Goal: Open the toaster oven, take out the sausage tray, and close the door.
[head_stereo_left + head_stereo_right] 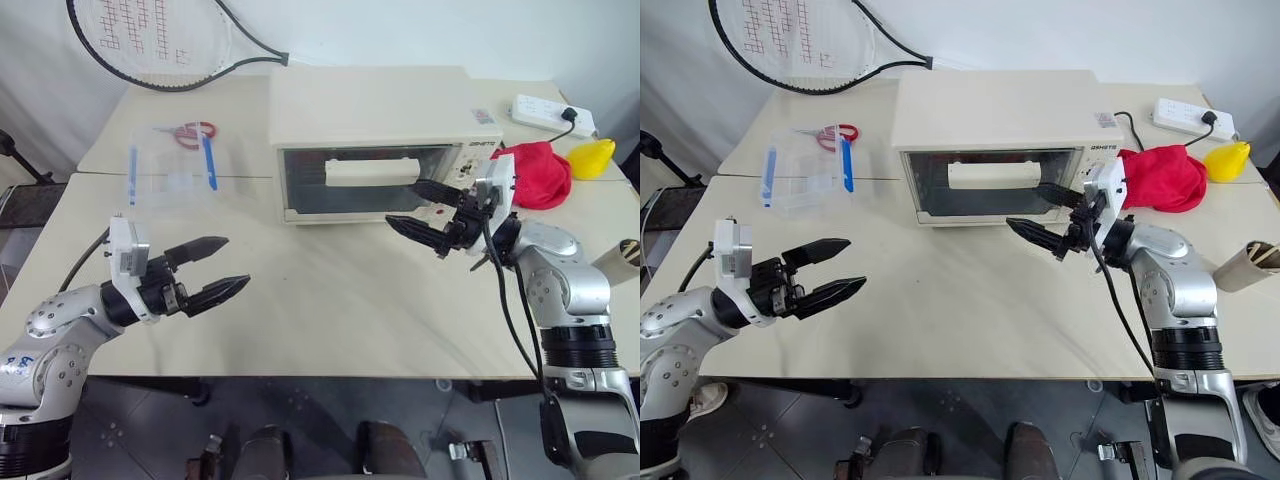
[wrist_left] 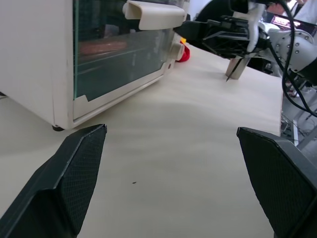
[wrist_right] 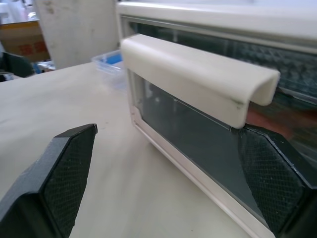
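Note:
The cream toaster oven (image 1: 375, 110) stands at the back middle of the table. Its glass door (image 1: 350, 185) is closed, and the wide bar handle (image 1: 370, 172) sits across its upper part. Through the glass, red sausages (image 2: 101, 47) on the sausage tray show dimly. My right gripper (image 1: 403, 204) is open just in front of the door, at the handle's (image 3: 198, 74) right end and not touching it. Well left of the oven, my left gripper (image 1: 238, 262) hangs open and empty over the bare table, pointing toward the oven.
A clear plastic box with blue clips (image 1: 170, 170) and red-handled scissors (image 1: 195, 131) lie left of the oven. A tennis racket (image 1: 160, 40) lies at the back left. Right of the oven are a red cloth (image 1: 540, 172), a yellow object (image 1: 592, 157) and a power strip (image 1: 552, 113).

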Robot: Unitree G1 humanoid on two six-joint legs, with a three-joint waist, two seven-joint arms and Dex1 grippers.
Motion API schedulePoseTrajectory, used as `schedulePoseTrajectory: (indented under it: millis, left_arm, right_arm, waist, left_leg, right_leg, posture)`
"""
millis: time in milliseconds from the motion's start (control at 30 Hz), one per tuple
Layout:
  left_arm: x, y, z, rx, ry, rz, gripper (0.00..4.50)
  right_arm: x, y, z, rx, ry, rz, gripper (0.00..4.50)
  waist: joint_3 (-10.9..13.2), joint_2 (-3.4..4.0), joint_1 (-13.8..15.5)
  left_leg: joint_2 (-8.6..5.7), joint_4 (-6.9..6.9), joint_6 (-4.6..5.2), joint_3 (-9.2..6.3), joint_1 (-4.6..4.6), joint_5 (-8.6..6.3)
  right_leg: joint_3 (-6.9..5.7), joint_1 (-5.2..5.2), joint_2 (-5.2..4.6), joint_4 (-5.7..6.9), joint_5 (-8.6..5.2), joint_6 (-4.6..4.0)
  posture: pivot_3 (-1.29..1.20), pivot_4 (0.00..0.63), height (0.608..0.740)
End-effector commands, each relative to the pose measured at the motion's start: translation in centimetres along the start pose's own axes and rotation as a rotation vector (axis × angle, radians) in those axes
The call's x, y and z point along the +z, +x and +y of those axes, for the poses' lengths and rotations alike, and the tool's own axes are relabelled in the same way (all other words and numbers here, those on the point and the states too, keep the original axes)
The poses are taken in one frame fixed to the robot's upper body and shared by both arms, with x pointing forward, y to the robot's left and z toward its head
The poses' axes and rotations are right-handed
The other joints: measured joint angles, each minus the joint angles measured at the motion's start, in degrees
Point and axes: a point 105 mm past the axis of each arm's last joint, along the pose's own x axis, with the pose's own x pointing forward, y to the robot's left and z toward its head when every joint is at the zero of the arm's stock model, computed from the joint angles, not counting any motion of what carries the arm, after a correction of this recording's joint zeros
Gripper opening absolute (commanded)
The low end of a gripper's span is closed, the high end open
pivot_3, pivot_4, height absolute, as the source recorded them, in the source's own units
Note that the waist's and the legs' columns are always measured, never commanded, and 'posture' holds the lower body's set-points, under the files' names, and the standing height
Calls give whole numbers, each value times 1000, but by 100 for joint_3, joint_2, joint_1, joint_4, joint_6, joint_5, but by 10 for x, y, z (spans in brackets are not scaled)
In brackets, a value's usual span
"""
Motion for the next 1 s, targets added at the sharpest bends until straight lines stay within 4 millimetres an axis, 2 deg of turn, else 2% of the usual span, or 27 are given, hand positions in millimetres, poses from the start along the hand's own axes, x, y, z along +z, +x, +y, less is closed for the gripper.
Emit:
schedulePoseTrajectory:
  millis: [33, 133, 200, 400, 500, 767, 933, 1000]
  left_arm:
    - [7, 0, -4, -7, 28, -26, 4462]
    - [7, 0, -3, -5, 26, -27, 4462]
    - [7, 1, -1, -4, 23, -28, 4462]
    - [16, 1, 12, 25, 9, -56, 4462]
    - [22, 1, 21, 38, -7, -81, 3915]
    - [56, 29, 64, 140, 69, -264, 1495]
    - [57, 53, 70, 83, 99, -268, 47]
    - [55, 65, 67, 34, 112, -254, 17]
  right_arm:
    - [22, -5, 5, 27, -86, -57, 4500]
    - [22, -3, 10, 38, -101, -73, 4500]
    - [21, -2, 24, 96, -154, -57, 4500]
    - [-1, -5, 55, 248, -315, 56, 4500]
    - [-5, -4, 59, 255, -335, 57, 4500]
    - [-11, -5, 53, 251, -380, 68, 4500]
    - [-11, -5, 55, 260, -384, 70, 4500]
    - [-12, -5, 55, 258, -384, 72, 4500]
  waist:
    - [0, 0, 2]
    - [0, 0, 1]
    - [0, 0, 2]
    - [1, 1, -26]
    - [1, 1, -99]
    - [3, -3, -113]
    - [4, -4, -111]
    - [4, -5, -120]
  left_leg:
    - [0, 0, 0, 0, 0, 0]
    - [0, -1, 0, 0, 0, 0]
    - [0, -3, 0, 0, -1, 0]
    - [1, -6, 0, 10, -4, 0]
    - [4, -6, -1, 13, -3, 0]
    - [-2, 1, -3, 9, -2, 1]
    - [-3, 1, -3, 17, -3, 2]
    - [-3, 2, -3, 26, -4, 2]
  right_leg:
    - [0, 0, 0, 0, 0, 0]
    - [-1, -1, 1, 0, 0, 0]
    - [-1, -2, 1, -1, 0, 0]
    - [0, -13, 5, -1, 0, 0]
    - [0, -13, 8, 0, 0, 0]
    - [-5, -9, 5, 3, 0, 0]
    - [-20, -9, 5, 3, 0, 1]
    - [-24, -7, 6, 3, 0, 1]
  posture:
    - [0, 150, 740]
    - [0, 150, 740]
    - [0, 150, 740]
    - [0, 150, 740]
    - [0, 150, 740]
    - [0, 150, 740]
    - [0, 150, 740]
    - [0, 150, 740]
